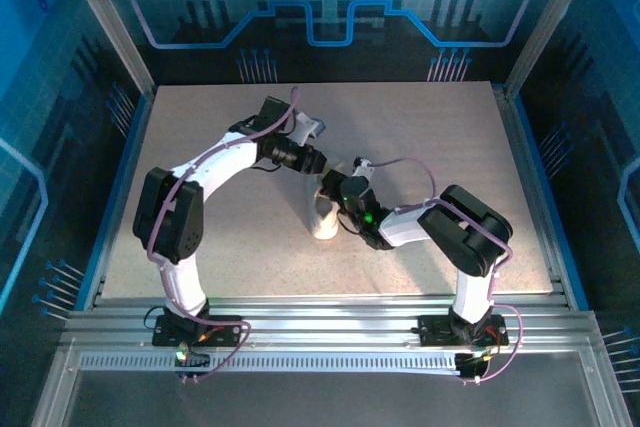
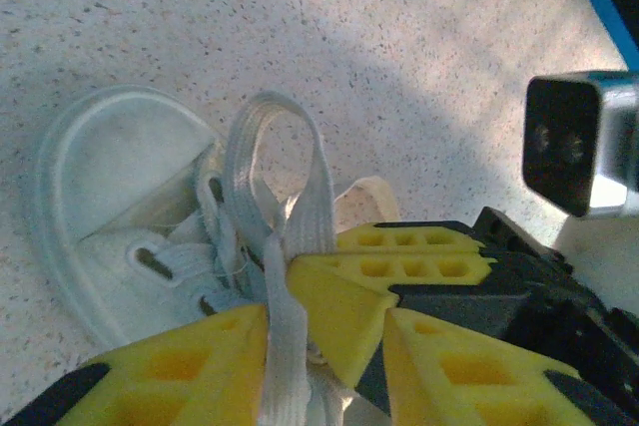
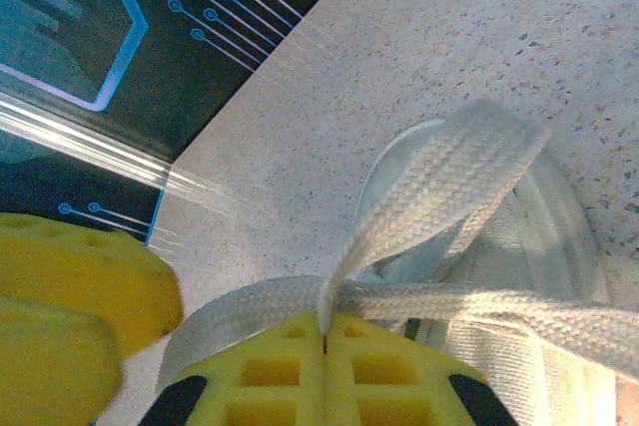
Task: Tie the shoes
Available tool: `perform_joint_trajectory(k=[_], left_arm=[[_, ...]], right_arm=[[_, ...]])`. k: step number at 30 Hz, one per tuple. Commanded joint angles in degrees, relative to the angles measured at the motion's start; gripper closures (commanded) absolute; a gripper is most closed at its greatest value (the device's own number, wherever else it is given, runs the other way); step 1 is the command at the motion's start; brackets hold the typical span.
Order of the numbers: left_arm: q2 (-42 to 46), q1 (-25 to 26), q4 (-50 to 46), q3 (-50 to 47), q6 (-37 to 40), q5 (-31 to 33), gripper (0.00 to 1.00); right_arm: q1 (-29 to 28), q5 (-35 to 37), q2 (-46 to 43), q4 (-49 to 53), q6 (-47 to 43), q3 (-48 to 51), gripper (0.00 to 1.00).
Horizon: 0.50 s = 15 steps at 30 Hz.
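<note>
At mid-frame of the overhead view, on a speckled table (image 1: 450, 127): a small white sneaker (image 1: 325, 222) beneath two converging arms, toe toward the bottom of the frame. Pinched flat between the pressed-together fingers of the right gripper (image 3: 324, 341): the base of a white lace loop (image 3: 439, 177), arching up over the shoe's opening. At the bottom of the left wrist view, the left gripper (image 2: 326, 321) with fingers spread, a loose lace strand (image 2: 285, 366) running through the gap, seemingly unclamped. Risks from here: loop slipping out under a hard tug, given so narrow a bite at the pad tips; light, unanchored sneaker dragged or tipped by a sideways pull; yellow pads clashing, given both tips crowded over the same knot.
</note>
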<state>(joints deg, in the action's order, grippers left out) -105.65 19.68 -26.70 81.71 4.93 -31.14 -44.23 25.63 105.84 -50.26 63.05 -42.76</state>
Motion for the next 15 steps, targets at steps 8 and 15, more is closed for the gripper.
perform_joint_trajectory(k=[8, 15], left_arm=[[4.45, -9.15, -3.69, -0.59, 10.08, -0.5, 0.48], [-3.0, -9.49, -8.09, 0.87, 0.72, -3.01, 0.51]], right_arm=[[1.18, -1.45, 0.8, -0.29, 1.0, -1.45, 1.0], [2.63, -4.84, 1.18, 2.08, 1.21, -2.9, 1.0]])
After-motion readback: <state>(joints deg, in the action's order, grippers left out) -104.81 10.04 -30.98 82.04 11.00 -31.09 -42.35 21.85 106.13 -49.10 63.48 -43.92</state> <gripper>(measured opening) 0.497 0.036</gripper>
